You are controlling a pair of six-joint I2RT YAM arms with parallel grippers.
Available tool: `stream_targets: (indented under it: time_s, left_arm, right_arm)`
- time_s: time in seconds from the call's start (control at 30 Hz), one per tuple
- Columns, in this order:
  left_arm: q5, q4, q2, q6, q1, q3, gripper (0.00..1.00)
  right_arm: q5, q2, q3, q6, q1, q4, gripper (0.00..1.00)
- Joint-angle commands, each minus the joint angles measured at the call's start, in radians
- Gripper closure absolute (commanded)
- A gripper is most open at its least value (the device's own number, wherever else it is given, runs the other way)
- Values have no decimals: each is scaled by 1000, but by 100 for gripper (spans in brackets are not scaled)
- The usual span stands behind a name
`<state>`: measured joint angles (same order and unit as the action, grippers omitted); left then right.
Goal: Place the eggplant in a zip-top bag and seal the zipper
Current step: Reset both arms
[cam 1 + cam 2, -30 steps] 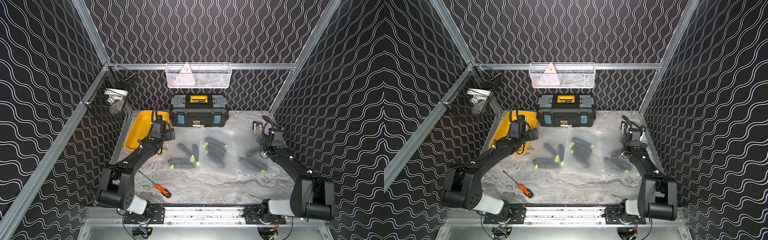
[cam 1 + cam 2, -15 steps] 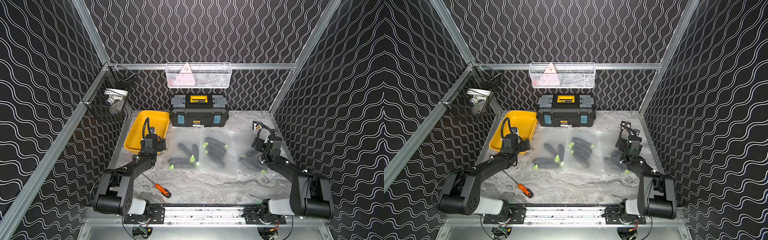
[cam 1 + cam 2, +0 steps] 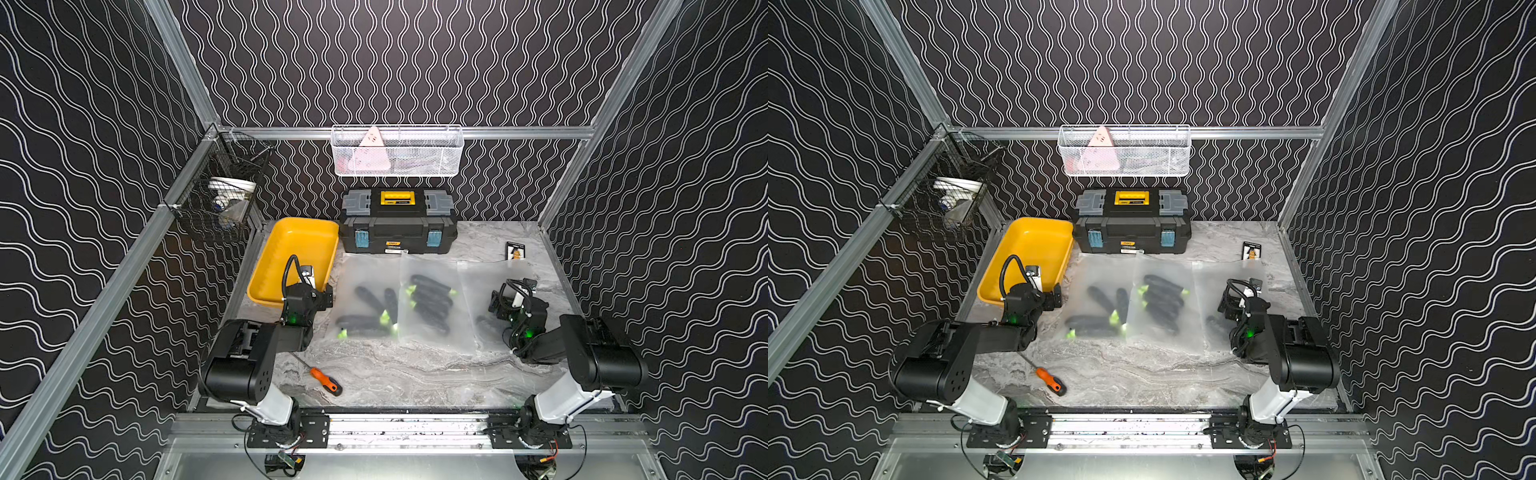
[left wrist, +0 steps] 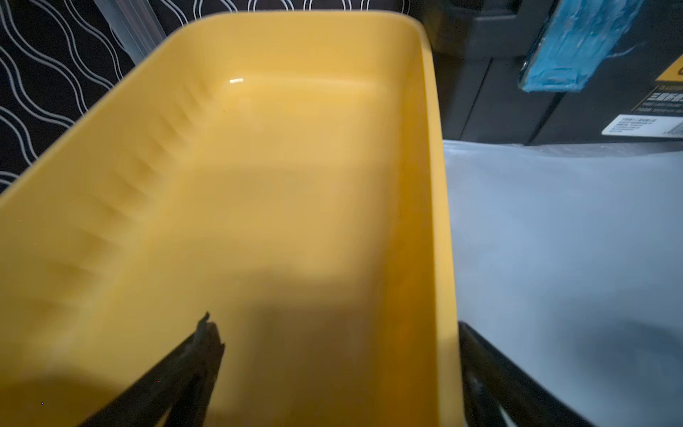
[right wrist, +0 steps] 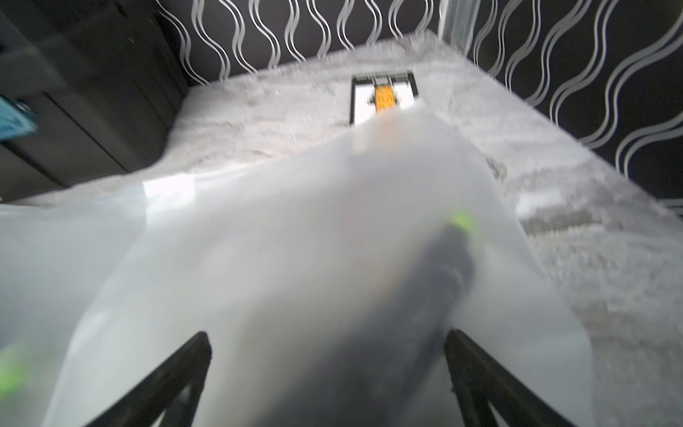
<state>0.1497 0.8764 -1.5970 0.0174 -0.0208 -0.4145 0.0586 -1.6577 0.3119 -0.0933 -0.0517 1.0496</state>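
Observation:
Three frosted zip-top bags lie side by side on the marble table: a left bag (image 3: 365, 270), a middle bag (image 3: 428, 270) and a right bag (image 3: 478, 278). Dark eggplants with green stems show through each, such as the several eggplants in the left bag. My left gripper (image 3: 320, 293) is open and holds nothing. In the left wrist view its fingers (image 4: 207, 340) straddle the rim of the yellow tray (image 4: 258, 185). My right gripper (image 3: 500, 301) hangs open over the right bag (image 5: 258, 240), with an eggplant (image 5: 425, 288) inside it below the jaws.
A black toolbox (image 3: 398, 226) stands at the back behind the bags. An orange-handled screwdriver (image 3: 326, 380) lies near the front left. A small card (image 3: 515, 250) lies at the back right. A white wire basket (image 3: 397, 151) and a black wire basket (image 3: 220, 203) hang on the walls.
Both arms have drawn back toward the front and folded low. The left gripper moved from near the toolbox to the tray's near corner. The right gripper slid back over the right bag.

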Motion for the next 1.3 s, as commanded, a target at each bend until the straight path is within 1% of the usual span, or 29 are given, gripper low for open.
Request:
stream_targets:
  time_s: [0.0,0.03,0.07,0.13,0.17,0.27,0.33,0.4,0.6,1.27]
  left_arm:
    - [-69,146,-48,-2,-1,49,1]
    - [-71,176,-56,-4,-2,57,1]
    - [-77,145,-49,-2,-2,51,1]
    - [-104,160,-56,-17,-2,49,1]
    - [-126,135,-52,-25,-2,41,1]
    - [-130,126,-55,-29,-2,35,1]
    - [-127,137,-59,-27,-5,36,1]
    - [-120,138,-58,-30,-8,39,1]
    - [-30,147,-56,-33,-37,43,1]
    - [-32,142,-54,-33,-37,43,1]
  right_arm:
    - [8,-2,21,0,1,48,0]
    - [23,3,29,-9,1,16,0]
    - [32,-1,49,-19,-1,-13,0]
    - [24,-2,96,-14,-5,-97,0]
    - [16,6,102,-11,-5,-127,0]
    - [12,-10,94,-5,-5,-77,0]
    - [14,1,99,-8,-5,-111,0]
    - [12,-5,92,-5,-5,-84,0]
    - [13,-1,94,-3,-4,-90,0]
    - [15,-1,96,3,1,-97,0]
